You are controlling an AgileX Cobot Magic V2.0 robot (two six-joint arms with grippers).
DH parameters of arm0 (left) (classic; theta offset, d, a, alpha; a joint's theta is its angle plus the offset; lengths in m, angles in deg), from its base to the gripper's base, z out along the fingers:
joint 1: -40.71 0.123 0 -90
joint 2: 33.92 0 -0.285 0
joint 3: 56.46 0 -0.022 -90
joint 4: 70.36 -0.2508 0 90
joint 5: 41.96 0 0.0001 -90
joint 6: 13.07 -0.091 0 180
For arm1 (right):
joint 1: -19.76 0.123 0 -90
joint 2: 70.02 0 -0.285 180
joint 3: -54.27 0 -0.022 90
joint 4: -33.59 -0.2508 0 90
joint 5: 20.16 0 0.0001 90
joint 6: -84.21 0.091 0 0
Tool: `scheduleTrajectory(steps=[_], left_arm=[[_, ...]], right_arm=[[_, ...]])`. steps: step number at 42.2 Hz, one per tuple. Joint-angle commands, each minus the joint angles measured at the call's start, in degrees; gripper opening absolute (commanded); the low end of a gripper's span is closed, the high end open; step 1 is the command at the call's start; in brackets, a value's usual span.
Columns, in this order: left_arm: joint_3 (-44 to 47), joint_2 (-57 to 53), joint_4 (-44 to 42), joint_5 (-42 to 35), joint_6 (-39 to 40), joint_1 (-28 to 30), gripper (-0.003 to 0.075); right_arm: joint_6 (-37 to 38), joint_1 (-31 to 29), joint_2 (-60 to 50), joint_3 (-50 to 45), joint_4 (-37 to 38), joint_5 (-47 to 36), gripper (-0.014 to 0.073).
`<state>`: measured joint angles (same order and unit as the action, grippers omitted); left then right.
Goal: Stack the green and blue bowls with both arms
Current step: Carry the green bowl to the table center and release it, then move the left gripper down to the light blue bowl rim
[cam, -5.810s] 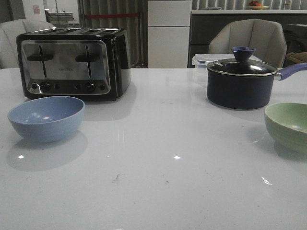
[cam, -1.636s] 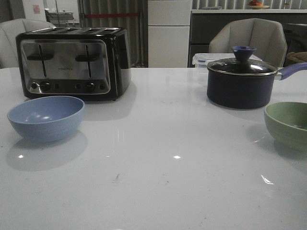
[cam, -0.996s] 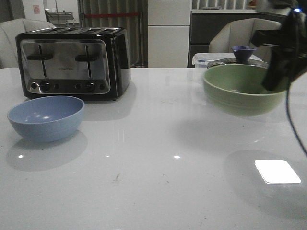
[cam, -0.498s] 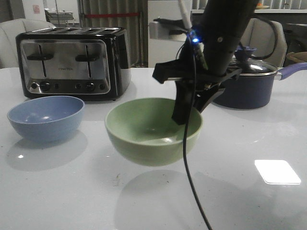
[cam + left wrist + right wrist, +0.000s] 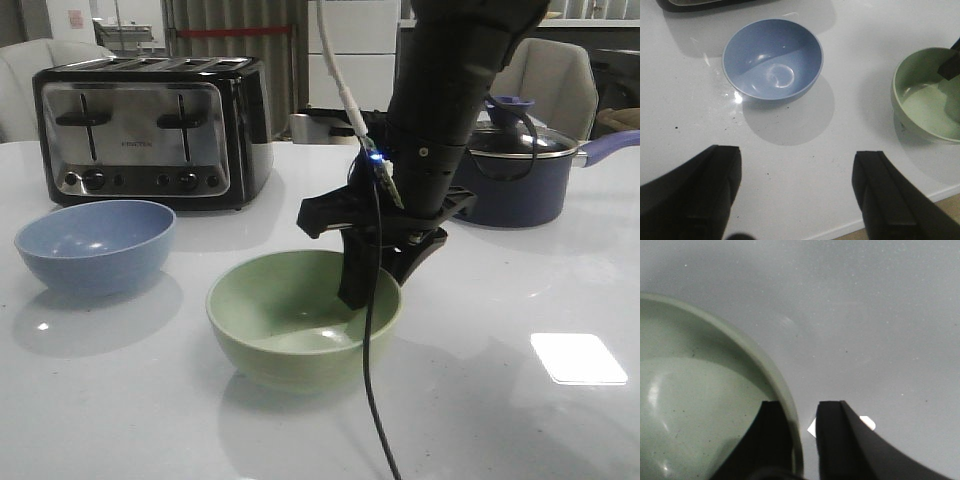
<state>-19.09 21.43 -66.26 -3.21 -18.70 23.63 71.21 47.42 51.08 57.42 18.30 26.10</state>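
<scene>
While the right hand (image 5: 372, 275) opens at its rim, one finger inside and one outside, the matte, round green bowl (image 5: 303, 318) sits mid-counter (image 5: 500, 420), which is glossy white. Blue bowl (image 5: 95, 245), same deep shape, stands apart before the chrome toaster (image 5: 150, 130). Left hand (image 5: 795, 195) hovers spread, empty, near the blue bowl.

Sage-green bowl (image 5: 303, 318), dusty-blue bowl (image 5: 95, 245), black tool (image 5: 375, 270).

toaster (image 5: 150, 130) front, small brand mark, too blurred to read
</scene>
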Motion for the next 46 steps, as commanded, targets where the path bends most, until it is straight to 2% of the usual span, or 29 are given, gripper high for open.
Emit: scheduleTrajectory(steps=[1,5,16,31,46], left_arm=[[-1.76,-0.16,0.72,-3.6,0.01,-0.35,0.0526],[-1.76,-0.16,0.72,-3.6,0.01,-0.35,0.0526],[-1.76,-0.16,0.72,-3.6,0.01,-0.35,0.0526],[-1.76,-0.16,0.72,-5.04,0.01,-0.35,0.0526],[-1.76,-0.16,0.72,-7.31,0.01,-0.35,0.0526]], right_arm=[[-0.35,-0.11,-3.84,1.68,-0.5,-1.88,0.0419],[-0.35,-0.11,-6.38,1.68,-0.44,-1.93,0.0461],[-1.92,0.08,-19.56,-0.84,0.1,-3.29,0.0459],[-6.63,0.57,-43.53,-19.52,0.46,-7.87,0.0458],[-7.93,0.57,-59.93,-34.24,0.4,-7.74,0.0458]])
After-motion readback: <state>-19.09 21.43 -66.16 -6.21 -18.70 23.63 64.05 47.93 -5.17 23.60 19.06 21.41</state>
